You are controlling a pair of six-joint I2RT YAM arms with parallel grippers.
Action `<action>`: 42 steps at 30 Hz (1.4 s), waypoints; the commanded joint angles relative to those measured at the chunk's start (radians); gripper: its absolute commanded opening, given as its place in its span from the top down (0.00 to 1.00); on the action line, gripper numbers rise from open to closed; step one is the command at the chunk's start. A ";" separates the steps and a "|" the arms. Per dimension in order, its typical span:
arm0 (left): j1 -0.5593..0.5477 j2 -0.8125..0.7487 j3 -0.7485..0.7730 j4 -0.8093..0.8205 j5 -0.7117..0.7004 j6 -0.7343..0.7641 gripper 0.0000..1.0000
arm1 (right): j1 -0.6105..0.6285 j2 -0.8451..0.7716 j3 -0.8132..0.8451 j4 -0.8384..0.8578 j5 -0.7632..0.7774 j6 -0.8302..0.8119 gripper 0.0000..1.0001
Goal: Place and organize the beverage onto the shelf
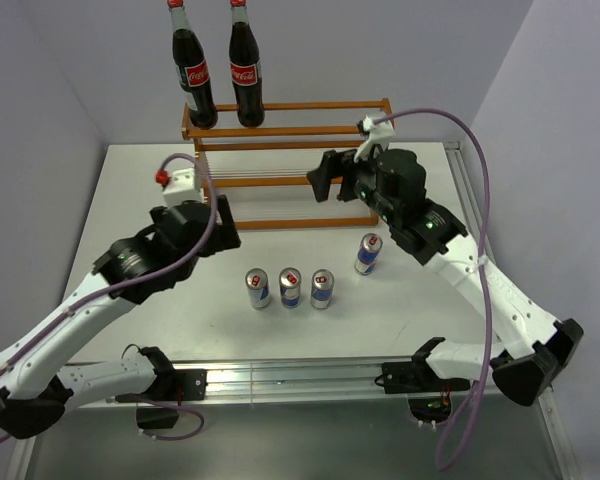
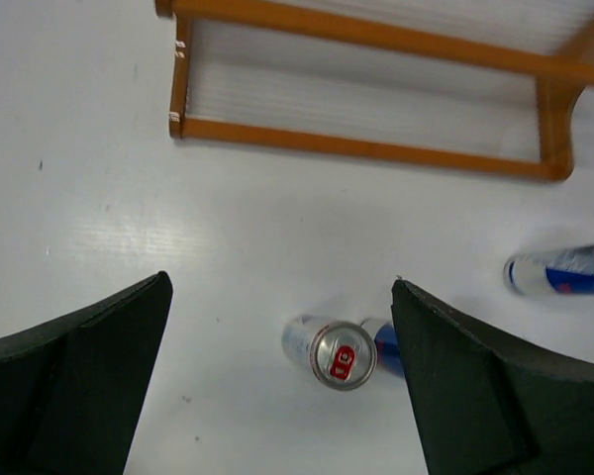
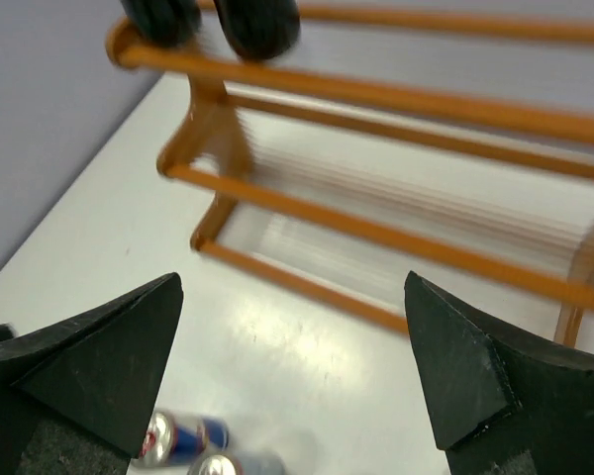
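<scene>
Two cola bottles [image 1: 194,75] [image 1: 246,70] stand on the left end of the top tier of the orange-brown shelf [image 1: 310,105]. Three cans [image 1: 259,289] [image 1: 291,288] [image 1: 322,289] stand in a row on the table in front of it. One more can [image 1: 368,254] stands to their right. My left gripper [image 1: 227,228] is open and empty above the table by the shelf's front left corner. In the left wrist view it [image 2: 279,287] hangs over a can [image 2: 337,351]. My right gripper [image 1: 325,175] is open and empty over the shelf's lower tiers [image 3: 376,237]. The right wrist view [image 3: 294,282] shows the bottle bases [image 3: 163,15].
The white table [image 1: 130,200] ends in a metal rail [image 1: 280,378] at the near edge. Purple walls stand close on the left and right. Cables loop from both wrists. The shelf's middle and lower tiers hold nothing.
</scene>
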 commanded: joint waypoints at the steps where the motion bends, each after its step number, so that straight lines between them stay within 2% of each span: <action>1: -0.068 0.070 0.007 -0.101 0.040 -0.120 0.01 | 0.006 -0.089 -0.113 -0.057 0.012 0.094 0.00; 9: -0.236 0.229 -0.036 -0.104 0.031 -0.200 0.00 | 0.006 -0.262 -0.270 -0.115 -0.044 0.127 0.01; 17: -0.237 0.328 -0.097 -0.062 0.065 -0.204 0.01 | 0.012 -0.321 -0.341 -0.109 -0.140 0.105 0.03; 22: -0.219 0.339 -0.158 0.028 0.113 -0.180 0.03 | 0.017 -0.316 -0.345 -0.101 -0.181 0.093 0.04; 29: -0.178 0.330 -0.197 0.074 0.126 -0.165 0.20 | 0.028 -0.312 -0.344 -0.095 -0.196 0.081 0.04; 33: -0.167 0.336 -0.214 0.103 0.152 -0.152 0.23 | 0.034 -0.307 -0.339 -0.097 -0.198 0.076 0.04; 35: -0.165 0.342 -0.215 0.111 0.160 -0.151 0.34 | 0.037 -0.305 -0.336 -0.097 -0.198 0.070 0.05; 38: -0.165 0.342 -0.212 0.103 0.157 -0.154 0.57 | 0.040 -0.293 -0.336 -0.089 -0.209 0.061 0.05; 40: -0.165 0.336 -0.200 0.087 0.151 -0.155 0.67 | 0.041 -0.281 -0.341 -0.080 -0.224 0.053 0.05; 41: -0.165 0.333 -0.194 0.079 0.145 -0.155 0.77 | 0.041 -0.270 -0.342 -0.074 -0.245 0.042 0.05; 42: -0.165 0.328 -0.178 0.053 0.133 -0.158 0.82 | 0.043 -0.267 -0.351 -0.055 -0.262 0.033 0.05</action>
